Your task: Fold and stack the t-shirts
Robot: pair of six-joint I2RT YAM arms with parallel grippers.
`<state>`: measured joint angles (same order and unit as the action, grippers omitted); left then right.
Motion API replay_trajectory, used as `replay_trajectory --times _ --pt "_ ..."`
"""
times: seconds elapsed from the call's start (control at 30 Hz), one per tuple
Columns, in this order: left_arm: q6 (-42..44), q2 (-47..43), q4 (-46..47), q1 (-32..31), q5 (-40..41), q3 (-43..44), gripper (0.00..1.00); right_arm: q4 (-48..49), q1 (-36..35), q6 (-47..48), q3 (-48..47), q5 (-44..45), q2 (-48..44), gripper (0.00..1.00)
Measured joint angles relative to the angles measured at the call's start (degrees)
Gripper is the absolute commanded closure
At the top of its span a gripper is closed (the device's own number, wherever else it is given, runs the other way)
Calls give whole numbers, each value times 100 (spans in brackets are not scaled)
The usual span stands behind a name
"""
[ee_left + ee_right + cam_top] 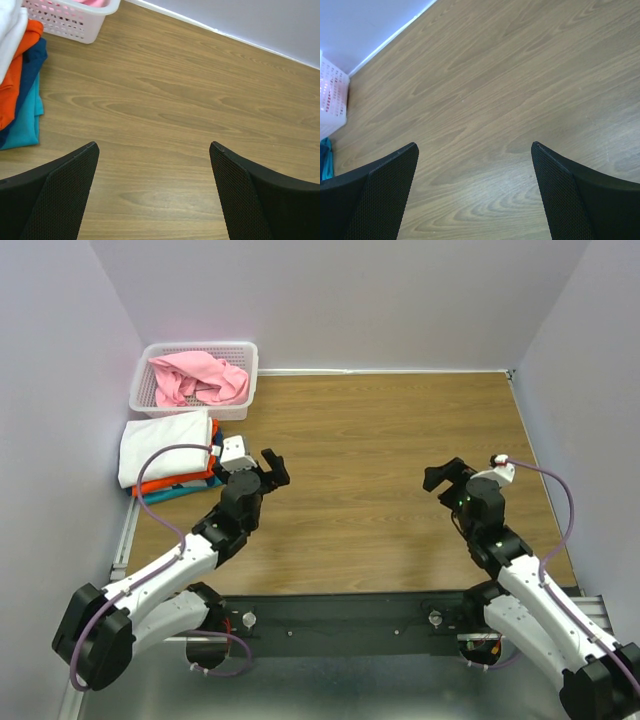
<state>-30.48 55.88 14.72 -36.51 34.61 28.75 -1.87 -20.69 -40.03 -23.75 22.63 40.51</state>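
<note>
A folded stack lies at the table's left edge: the white t-shirt (162,444) on top, the orange t-shirt (168,483) under it, the teal t-shirt (172,494) at the bottom. The left wrist view shows the same stack at its left edge, with orange (15,85) above teal (26,125). The pink t-shirt (200,378) lies crumpled in the white basket (245,353). My left gripper (268,468) is open and empty just right of the stack. My right gripper (445,475) is open and empty over bare wood at the right.
The basket stands at the back left corner, against the wall; its lattice side shows in the left wrist view (70,22) and the right wrist view (331,100). Walls close the table on three sides. Wooden tabletop (370,440) lies between the arms.
</note>
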Motion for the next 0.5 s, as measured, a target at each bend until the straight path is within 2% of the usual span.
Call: replay_trajectory --times 0.5 --pt "-52 -1025 496 0 273 -693 2 13 0 0 542 -262 22 0"
